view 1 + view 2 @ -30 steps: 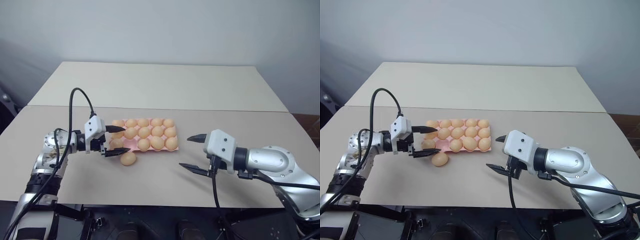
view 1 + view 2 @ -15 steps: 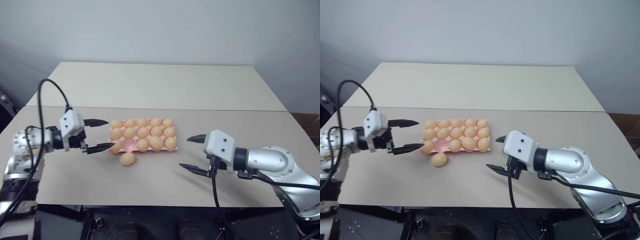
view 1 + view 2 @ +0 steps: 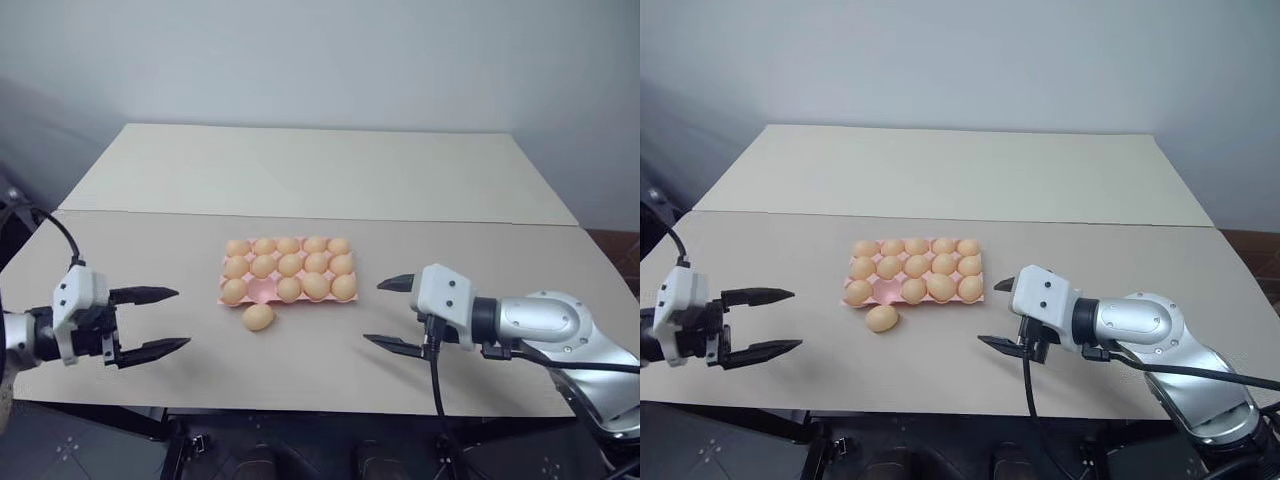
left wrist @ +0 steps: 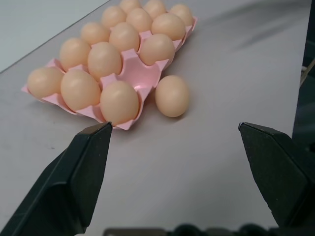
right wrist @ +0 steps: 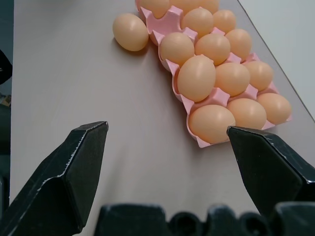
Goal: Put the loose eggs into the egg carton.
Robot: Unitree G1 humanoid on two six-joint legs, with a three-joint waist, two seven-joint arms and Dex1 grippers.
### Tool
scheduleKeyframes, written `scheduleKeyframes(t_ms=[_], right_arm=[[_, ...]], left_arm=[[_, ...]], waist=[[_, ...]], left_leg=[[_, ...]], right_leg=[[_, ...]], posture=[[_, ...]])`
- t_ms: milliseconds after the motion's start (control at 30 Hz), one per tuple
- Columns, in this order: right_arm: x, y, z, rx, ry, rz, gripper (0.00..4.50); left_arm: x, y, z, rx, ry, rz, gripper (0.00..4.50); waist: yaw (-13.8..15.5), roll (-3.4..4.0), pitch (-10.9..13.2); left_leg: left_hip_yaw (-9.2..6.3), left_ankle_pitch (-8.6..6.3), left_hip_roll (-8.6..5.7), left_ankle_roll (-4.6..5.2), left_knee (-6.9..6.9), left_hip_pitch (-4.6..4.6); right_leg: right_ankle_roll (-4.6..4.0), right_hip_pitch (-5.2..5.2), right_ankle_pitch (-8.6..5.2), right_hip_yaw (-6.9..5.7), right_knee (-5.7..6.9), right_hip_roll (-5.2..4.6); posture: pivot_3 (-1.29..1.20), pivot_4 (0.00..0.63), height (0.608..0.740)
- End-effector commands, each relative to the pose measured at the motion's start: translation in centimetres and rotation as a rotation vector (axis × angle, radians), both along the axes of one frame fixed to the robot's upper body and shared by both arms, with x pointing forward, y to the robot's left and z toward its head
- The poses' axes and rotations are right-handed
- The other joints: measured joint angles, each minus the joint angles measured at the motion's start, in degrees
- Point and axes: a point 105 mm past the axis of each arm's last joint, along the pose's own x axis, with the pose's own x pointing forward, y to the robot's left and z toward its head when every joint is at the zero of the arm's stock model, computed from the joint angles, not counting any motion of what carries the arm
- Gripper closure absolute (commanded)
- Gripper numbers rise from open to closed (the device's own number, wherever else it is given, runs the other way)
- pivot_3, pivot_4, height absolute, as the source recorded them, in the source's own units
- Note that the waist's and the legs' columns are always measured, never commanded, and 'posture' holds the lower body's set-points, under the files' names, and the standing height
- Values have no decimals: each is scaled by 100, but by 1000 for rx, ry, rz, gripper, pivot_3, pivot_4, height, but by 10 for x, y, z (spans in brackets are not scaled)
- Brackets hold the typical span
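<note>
The counter (image 3: pixel 320 180) is a wide beige surface, made of two parts with a seam that runs across it behind the carton.

The right arm (image 3: pixel 540 325) lies over the near right part of the counter. Its tool (image 3: pixel 392 313) points toward the carton and stands wide, with nothing between the fingers. The tool is near the right end of the carton but apart from it.

The left tool (image 3: pixel 158 320) is over the near left part of the counter, well apart from the carton. It is also wide and holds nothing. It points to the right, toward the eggs.

The carton (image 3: pixel 257 291) is pink and sits near the middle of the counter, with its long side across the view. It has three rows of five cups. Fourteen cups hold an egg. One cup (image 4: pixel 140 74) is bare: it is in the near row, the second one from the left end, and the pink bottom shows there clearly in the left wrist view.

One loose egg (image 3: pixel 258 317) lies on the counter just beside the near edge of the carton, in front of the bare cup. It lies on its side. In the left wrist view there seems to be a thin gap between it and the carton edge.
</note>
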Motion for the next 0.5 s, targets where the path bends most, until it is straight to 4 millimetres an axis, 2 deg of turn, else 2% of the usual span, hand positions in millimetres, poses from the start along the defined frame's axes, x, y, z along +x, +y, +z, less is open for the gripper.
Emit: scheduleKeyframes(t_ms=[33, 167, 267, 500], right_arm=[[1, 2, 10, 9, -59, 11, 0], [2, 1, 8, 1, -65, -3, 0], [1, 1, 6, -5, -67, -11, 0], [3, 2, 8, -1, -81, -23, 0]], left_arm=[[1, -13, -9, 8, -37, 22, 28], [12, -27, -15, 12, -82, 79, 28], [8, -41, -25, 28, -69, 43, 28], [13, -54, -40, 49, -33, 22, 28]], waist=[[6, 0, 0], [16, -3, -2], [11, -3, -2], [-9, -3, -2]], left_leg=[[0, 0, 0, 0, 0, 0], [-1, 0, -1, 0, 0, 2], [-1, 0, -1, 0, 0, 2], [-1, -1, -1, 1, 0, 5]], right_leg=[[0, 0, 0, 0, 0, 0], [0, 3, 0, 0, 3, 0], [0, 2, 0, 0, 1, 0], [-1, 3, 0, 3, 3, 1]], posture=[[0, 150, 740], [0, 150, 740], [0, 150, 740], [0, 150, 740]])
